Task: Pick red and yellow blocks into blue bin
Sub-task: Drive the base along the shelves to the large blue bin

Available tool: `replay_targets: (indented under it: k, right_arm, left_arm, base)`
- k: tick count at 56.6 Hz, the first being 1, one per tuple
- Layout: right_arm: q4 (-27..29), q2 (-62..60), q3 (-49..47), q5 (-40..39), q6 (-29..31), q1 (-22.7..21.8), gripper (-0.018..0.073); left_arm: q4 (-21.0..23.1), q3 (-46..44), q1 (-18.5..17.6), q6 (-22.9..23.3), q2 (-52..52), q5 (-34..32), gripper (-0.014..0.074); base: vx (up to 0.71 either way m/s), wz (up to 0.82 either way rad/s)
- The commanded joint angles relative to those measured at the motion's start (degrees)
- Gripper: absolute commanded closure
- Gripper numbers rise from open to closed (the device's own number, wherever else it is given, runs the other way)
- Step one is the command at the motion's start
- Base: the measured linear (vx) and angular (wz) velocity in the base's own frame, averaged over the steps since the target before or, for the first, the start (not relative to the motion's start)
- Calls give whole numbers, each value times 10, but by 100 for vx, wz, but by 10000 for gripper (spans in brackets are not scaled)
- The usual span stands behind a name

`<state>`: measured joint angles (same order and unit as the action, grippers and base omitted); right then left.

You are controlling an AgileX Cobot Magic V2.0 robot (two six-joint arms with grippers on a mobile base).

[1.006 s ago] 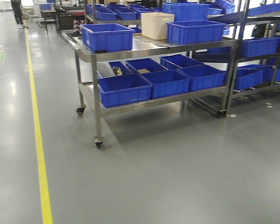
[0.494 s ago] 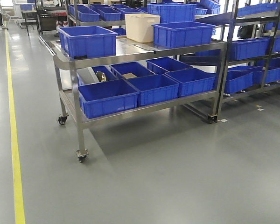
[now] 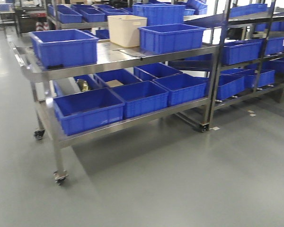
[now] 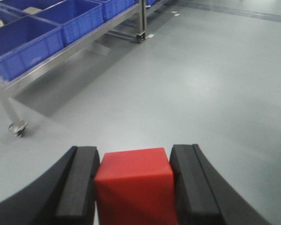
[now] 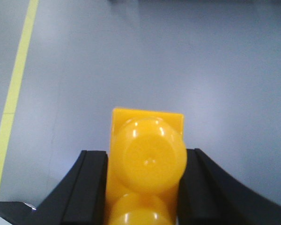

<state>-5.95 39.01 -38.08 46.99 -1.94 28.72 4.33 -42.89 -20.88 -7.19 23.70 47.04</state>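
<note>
Carrying both blocks at once, the robot faces a wheeled steel table (image 3: 109, 54) loaded with blue crates (image 3: 137, 97). The left pincer (image 4: 135, 168) is pinching the red cube (image 4: 133, 192) between its black pads (image 4: 82, 183), squarely across two opposite faces; the right pincer (image 5: 145, 173) is pinching the yellow brick (image 5: 147, 126) by its sides, studs toward the camera. Both blocks hang over grey floor (image 4: 215, 84), well apart from any crate. The blue bin (image 3: 64, 49) is probably not the big crate on the table's near left corner, near the cream tub (image 3: 127, 29), though the view does not settle it. The step in hand looks like the approach to the drop. To do it well, the base should stop with the bin's rim within reach; each arm should then rise clear of the rim, hang over the bin's middle, and only then spread its pads, low enough that the block cannot bounce out
</note>
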Motion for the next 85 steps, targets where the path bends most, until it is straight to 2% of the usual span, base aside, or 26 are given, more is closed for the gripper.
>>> replay_targets:
  k: [1, 37, 85]
  right_arm:
    - [-9, 0, -17, -35, 3, -1, 349]
    - [-9, 0, -17, -36, 3, -1, 349]
    - [-9, 0, -17, -36, 3, -1, 349]
  left_arm:
    - [5, -14, -1, 1, 4, -46, 293]
    - [5, -14, -1, 1, 4, -45, 293]
    - [5, -14, -1, 1, 4, -45, 293]
  base:
    - [38, -30]
    - [38, -37]
    - [43, -17]
